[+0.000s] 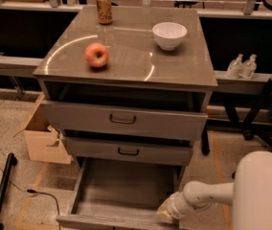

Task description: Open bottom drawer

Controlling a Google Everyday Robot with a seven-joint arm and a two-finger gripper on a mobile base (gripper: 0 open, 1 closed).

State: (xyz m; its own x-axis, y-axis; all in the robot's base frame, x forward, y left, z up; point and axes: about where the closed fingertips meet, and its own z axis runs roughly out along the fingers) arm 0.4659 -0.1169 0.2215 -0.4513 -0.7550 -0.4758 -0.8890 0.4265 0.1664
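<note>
– Three drawers stand forward of the grey cabinet in the camera view. The bottom drawer [126, 190] is out farthest, its bare tray run almost to the lower edge of the scene, its handle out of sight. Where is the robot?

– Low right. The gripper [167, 212] sits at that drawer's front right corner, at the end of the white arm [208, 194]. Clenched or released, I cannot tell.

– So what could go wrong from here?

– Pull much further and, I'd judge, the tray could hit the end of its runners and jam or drop. The wrist also appears to lie over the right side wall, so a crooked tug might rack the drawer or snag the arm on it.

– And the cabinet itself?

– The top drawer [122, 120] and the middle drawer [128, 151] are partly out too, so weight sits forward. A jolt could set the apple [96, 55] rolling on the worktop [188, 68]. The white bowl [169, 34] and the can [104, 7] at the back look steadier.

– Anything on the floor?

– A cardboard box [42, 139] stands just beside the cabinet's left side, and a cable [40, 194] trails near the drawer's left corner. Neither touches the tray.
</note>
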